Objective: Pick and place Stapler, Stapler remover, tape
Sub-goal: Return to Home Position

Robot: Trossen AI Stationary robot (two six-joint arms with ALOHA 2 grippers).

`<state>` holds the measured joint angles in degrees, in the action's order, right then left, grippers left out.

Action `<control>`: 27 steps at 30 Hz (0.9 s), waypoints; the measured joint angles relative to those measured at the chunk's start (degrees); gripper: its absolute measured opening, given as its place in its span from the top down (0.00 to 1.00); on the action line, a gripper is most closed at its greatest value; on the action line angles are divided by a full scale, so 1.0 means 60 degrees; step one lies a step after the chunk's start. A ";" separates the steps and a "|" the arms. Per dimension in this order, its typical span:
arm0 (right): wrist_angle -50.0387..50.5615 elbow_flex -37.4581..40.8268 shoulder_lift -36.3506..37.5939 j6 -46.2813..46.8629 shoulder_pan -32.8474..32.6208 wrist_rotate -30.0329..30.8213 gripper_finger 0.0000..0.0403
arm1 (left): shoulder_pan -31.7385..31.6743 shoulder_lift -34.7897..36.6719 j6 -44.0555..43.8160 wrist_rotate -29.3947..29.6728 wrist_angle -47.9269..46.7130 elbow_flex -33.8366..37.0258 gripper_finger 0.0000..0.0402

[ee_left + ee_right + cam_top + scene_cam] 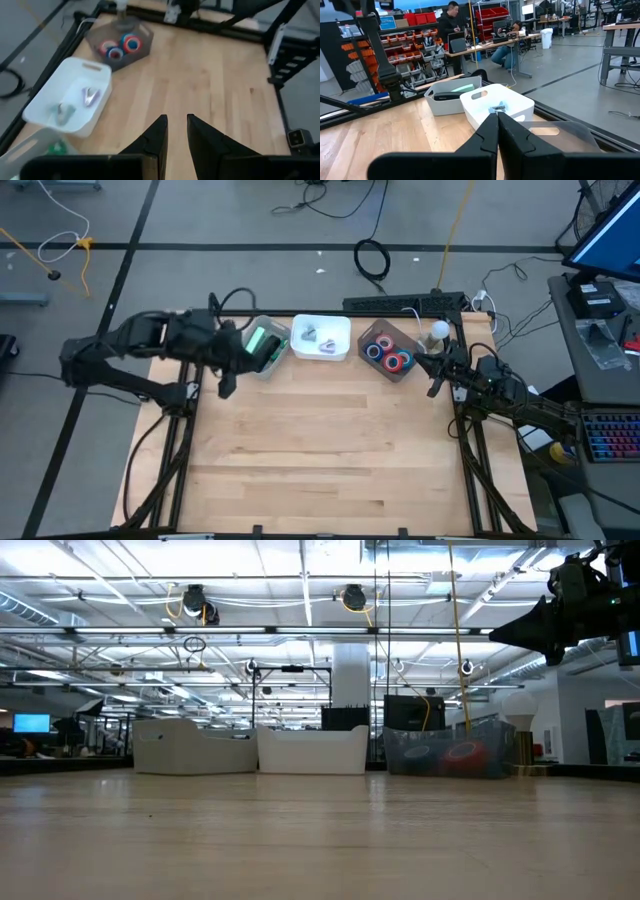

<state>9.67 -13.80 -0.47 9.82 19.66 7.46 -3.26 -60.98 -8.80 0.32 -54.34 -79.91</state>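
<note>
Pair of matte black jointed arms, left arm (130, 345) and right arm (500, 385), built of boxy housings and rounded links, with black cables running from each base. The left tool (176, 122) has two dark wedge-shaped fingers (155, 139) tapering from a flat black crossbar; the right tool (497, 117) is the same pattern.

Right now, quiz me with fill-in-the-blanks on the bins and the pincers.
The bin holding the staple removers is coloured ___.
The left pincer hangs nearest the green ___.
The right pincer hangs nearest the rolls of ___.
Missing: white; stapler; tape.
</note>
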 joint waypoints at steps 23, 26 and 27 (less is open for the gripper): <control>0.0001 0.0000 0.0000 0.0000 0.0000 0.0000 1.00 | 0.0746 0.4702 0.0132 0.0194 0.5821 0.7604 0.82; 0.0004 0.0000 0.0000 0.0000 0.0000 0.0000 1.00 | 0.0652 0.5394 0.0136 0.0189 0.5830 0.8027 0.82; 0.0004 0.0000 0.0000 0.0000 0.0000 -0.0003 1.00 | 0.0648 0.5642 0.0136 0.0189 0.5825 0.8178 0.82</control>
<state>9.69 -13.80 -0.47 9.82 19.66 7.44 0.62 -27.12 -7.99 1.45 -19.39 -30.84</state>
